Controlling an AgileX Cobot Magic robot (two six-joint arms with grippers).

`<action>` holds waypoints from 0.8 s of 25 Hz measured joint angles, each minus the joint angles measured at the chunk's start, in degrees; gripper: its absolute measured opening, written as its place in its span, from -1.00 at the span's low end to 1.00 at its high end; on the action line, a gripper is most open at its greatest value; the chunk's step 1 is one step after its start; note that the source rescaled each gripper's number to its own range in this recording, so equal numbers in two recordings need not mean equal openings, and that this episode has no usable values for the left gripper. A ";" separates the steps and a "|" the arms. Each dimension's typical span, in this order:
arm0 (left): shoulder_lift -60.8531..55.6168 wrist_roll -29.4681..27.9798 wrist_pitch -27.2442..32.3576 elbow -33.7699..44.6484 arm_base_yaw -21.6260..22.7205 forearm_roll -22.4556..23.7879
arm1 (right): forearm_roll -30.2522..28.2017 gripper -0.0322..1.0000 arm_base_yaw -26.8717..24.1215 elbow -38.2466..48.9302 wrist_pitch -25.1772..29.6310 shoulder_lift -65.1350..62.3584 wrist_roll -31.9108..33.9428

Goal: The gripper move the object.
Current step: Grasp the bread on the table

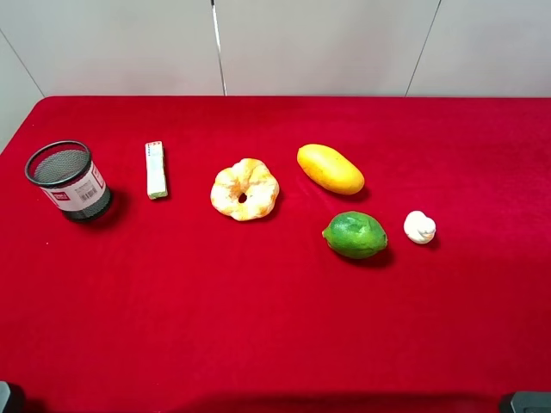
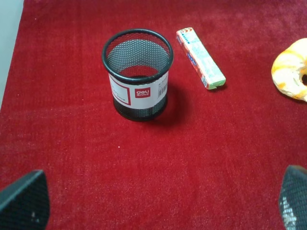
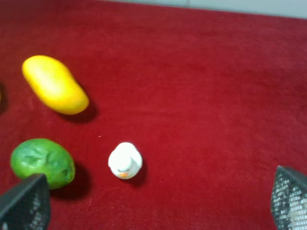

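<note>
The doughnut-like pastry, pale yellow-orange with white patches, lies flat near the middle of the red table. Its edge also shows in the left wrist view. My left gripper is open and empty, its black fingertips wide apart above bare cloth, well short of the pastry. My right gripper is open and empty too, hovering near the white duck figure, with the pastry out of its view. In the exterior view only dark arm parts show at the bottom corners.
A black mesh cup stands at the far left, with a slim white pack beside it. A yellow mango, a green lime and a small white duck lie right of the pastry.
</note>
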 joint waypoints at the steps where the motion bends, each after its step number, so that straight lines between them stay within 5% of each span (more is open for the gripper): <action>1: 0.00 0.00 0.00 0.00 0.00 0.00 | 0.00 1.00 0.00 0.00 0.00 0.00 0.00; 20: 0.00 0.00 0.00 0.00 0.00 0.00 | -0.49 1.00 17.13 -21.51 0.05 39.91 -7.29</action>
